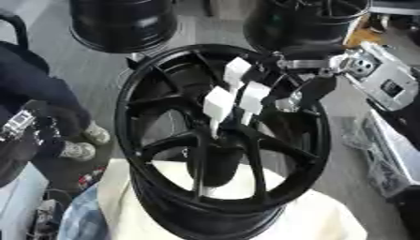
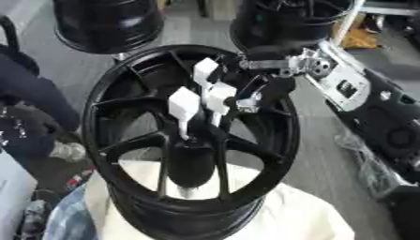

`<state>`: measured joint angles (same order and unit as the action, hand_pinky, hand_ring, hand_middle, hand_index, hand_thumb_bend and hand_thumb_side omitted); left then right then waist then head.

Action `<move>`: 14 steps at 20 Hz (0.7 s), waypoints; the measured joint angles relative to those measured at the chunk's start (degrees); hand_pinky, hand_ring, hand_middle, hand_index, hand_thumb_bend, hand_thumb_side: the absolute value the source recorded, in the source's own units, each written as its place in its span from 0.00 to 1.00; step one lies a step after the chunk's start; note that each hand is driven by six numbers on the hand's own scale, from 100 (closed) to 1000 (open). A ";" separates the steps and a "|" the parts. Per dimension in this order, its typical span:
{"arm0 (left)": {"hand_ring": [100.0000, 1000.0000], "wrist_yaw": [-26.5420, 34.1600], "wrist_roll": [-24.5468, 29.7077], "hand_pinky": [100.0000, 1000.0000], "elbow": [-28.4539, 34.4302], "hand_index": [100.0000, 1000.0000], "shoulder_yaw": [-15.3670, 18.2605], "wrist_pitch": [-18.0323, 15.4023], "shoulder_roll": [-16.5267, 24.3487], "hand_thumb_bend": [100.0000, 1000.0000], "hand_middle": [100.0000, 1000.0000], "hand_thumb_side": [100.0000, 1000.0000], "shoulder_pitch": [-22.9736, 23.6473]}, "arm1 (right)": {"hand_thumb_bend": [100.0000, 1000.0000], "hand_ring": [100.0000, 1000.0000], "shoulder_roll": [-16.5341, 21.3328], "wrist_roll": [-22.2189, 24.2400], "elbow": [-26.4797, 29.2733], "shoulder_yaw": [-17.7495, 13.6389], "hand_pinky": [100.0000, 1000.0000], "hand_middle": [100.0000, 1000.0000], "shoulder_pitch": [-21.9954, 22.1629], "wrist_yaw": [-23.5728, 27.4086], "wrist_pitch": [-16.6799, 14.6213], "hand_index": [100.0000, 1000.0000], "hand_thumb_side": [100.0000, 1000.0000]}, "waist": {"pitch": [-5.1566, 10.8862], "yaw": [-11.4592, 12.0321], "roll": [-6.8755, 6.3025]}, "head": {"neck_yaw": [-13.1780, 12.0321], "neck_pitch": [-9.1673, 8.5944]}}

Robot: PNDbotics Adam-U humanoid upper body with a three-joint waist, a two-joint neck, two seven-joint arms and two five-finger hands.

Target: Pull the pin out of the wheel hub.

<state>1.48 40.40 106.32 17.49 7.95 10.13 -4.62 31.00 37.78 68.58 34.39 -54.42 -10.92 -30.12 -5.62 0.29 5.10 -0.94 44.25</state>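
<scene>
A black spoked wheel hub (image 1: 164, 140) stands tilted on a cream cloth (image 1: 328, 220). My right hand (image 1: 283, 89) reaches in from the upper right, its dark fingers beside white blocks that stand on the hub. A thin pale pin (image 1: 215, 129) runs down from the lowest block toward the centre bore. At the left edge sits a dark shape with silver parts, which seems to be my left hand (image 1: 16, 124); its pose is not readable.
Two more black rims (image 1: 123, 23) (image 1: 303, 21) stand on the grey floor behind. A person's dark trouser legs and pale shoes (image 1: 82, 143) are at the left. White and black equipment (image 1: 393, 140) lines the right side.
</scene>
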 measured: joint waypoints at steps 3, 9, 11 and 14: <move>0.62 0.00 0.00 0.69 0.00 0.67 0.00 0.00 0.00 0.00 0.57 0.89 0.00 | 0.06 0.81 0.00 -0.17 0.00 0.37 0.80 0.77 0.00 -0.25 -0.17 0.90 0.57 | -0.01 0.02 0.01 | 0.00 0.00; 0.62 0.00 0.02 0.70 0.00 0.67 0.00 0.02 0.00 0.00 0.57 0.89 -0.08 | 0.06 0.80 -0.08 -0.29 -0.36 0.81 0.79 0.76 0.00 -1.25 -0.29 0.89 0.42 | -0.09 0.10 0.02 | 0.00 0.00; 0.63 0.00 0.02 0.70 0.00 0.67 0.00 0.02 0.00 0.00 0.57 0.89 -0.09 | 0.06 0.80 -0.20 -0.29 -0.82 0.91 0.79 0.76 0.00 -1.78 -0.29 0.89 0.38 | -0.09 0.13 0.02 | 0.02 0.00; 0.63 0.00 0.02 0.70 0.00 0.67 0.00 0.02 0.00 0.00 0.57 0.89 -0.12 | 0.04 0.80 -0.58 -0.34 -1.46 0.91 0.79 0.76 0.01 -2.53 -0.34 0.89 0.33 | -0.10 0.18 0.02 | 0.03 0.00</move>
<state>1.47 40.42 106.32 17.49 7.97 10.13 -4.75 30.42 37.43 67.12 35.31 -54.42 -13.44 -30.46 -5.72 0.47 5.12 -0.91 44.25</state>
